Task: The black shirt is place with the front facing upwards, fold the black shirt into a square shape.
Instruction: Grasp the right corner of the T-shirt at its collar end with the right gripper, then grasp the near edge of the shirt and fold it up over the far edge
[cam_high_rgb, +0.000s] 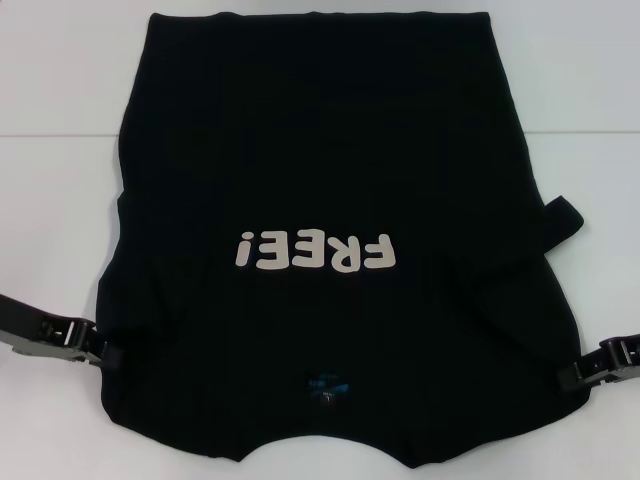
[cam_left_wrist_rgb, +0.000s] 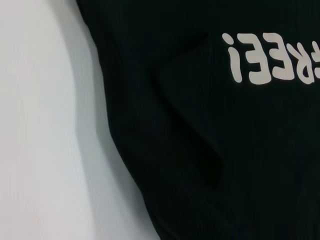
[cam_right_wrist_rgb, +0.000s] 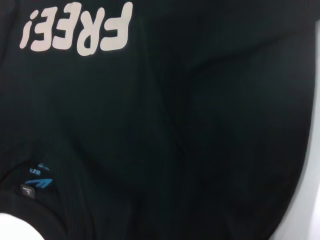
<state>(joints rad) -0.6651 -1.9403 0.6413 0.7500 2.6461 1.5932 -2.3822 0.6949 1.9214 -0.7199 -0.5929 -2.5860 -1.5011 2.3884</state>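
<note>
The shirt (cam_high_rgb: 330, 200) lay spread on the white tabletop (cam_high_rgb: 60, 90), front up, with its collar toward the robot and its hem at the far edge. The off-white "FREE!" print (cam_high_rgb: 315, 252) read upside down in the head view, across the middle of the cloth. Both sleeves appeared folded inward over the body, leaving diagonal creases on either side of the print. A small piece of cloth (cam_high_rgb: 562, 213) stuck out past the shirt's edge on the robot's right. Inside the collar a small blue-marked label (cam_high_rgb: 330, 385) showed.

The left gripper (cam_high_rgb: 100, 347) sat low at the shirt's near left corner, touching the cloth's edge. The right gripper (cam_high_rgb: 572, 375) sat at the near right corner, likewise against the edge. Whether either pair of jaws was spread or pinching the cloth could not be told, since the black tips merged with the black fabric.

The left wrist view showed the shirt's (cam_left_wrist_rgb: 210, 150) side edge against the tabletop (cam_left_wrist_rgb: 40, 125), a deep fold, and part of the print (cam_left_wrist_rgb: 270, 60). The right wrist view showed the print (cam_right_wrist_rgb: 77, 32), the label (cam_right_wrist_rgb: 37, 179) and a wide stretch of cloth.
</note>
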